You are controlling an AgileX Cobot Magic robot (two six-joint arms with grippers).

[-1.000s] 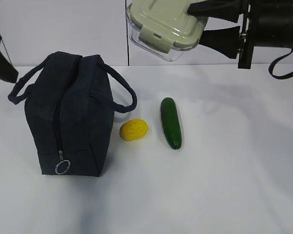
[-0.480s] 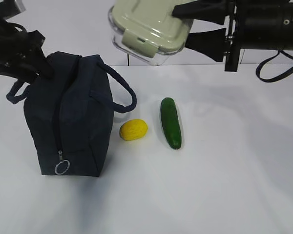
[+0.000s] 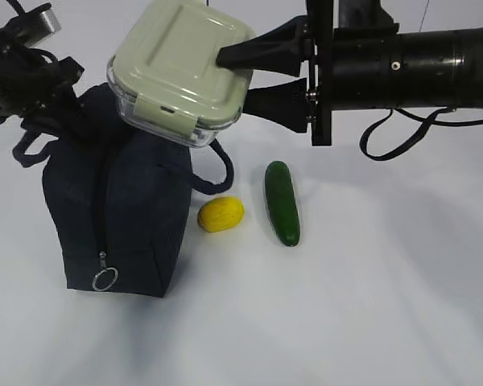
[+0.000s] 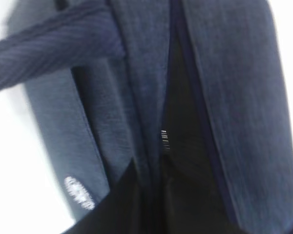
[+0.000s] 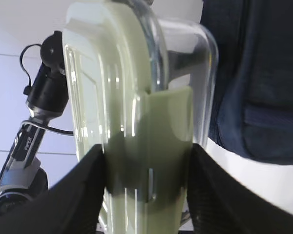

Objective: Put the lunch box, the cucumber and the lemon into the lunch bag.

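Leftward and lower than a moment earlier, the lunch box [image 3: 183, 71] hung tilted above the lunch bag [image 3: 117, 217] as we carried it in the right gripper [image 3: 229, 74], whose two black fingers stood about half open and clamped on the box's 3 o'clock edge, one on the sage lid and one under the clear base. Our left gripper [image 3: 60, 108] had come in from 9 o'clock to the bag's near handle [image 3: 32, 149]; it had closed almost fully, and from the wrist view, filled with navy fabric and the dark zip opening [image 4: 178, 126], we judged it was pinching bag cloth, though the fingers themselves showed only as a dark blur at the bottom. On the white table [image 3: 370, 305] the lemon [image 3: 220, 214] lay just beside the bag at its 3 o'clock, with the cucumber [image 3: 282, 202] near it, further toward 3 o'clock and apart from it. We judged the box rigid, light and smooth-sided, best held flat across lid and base, while the bag was soft and liable to sag shut unless its mouth was held apart.
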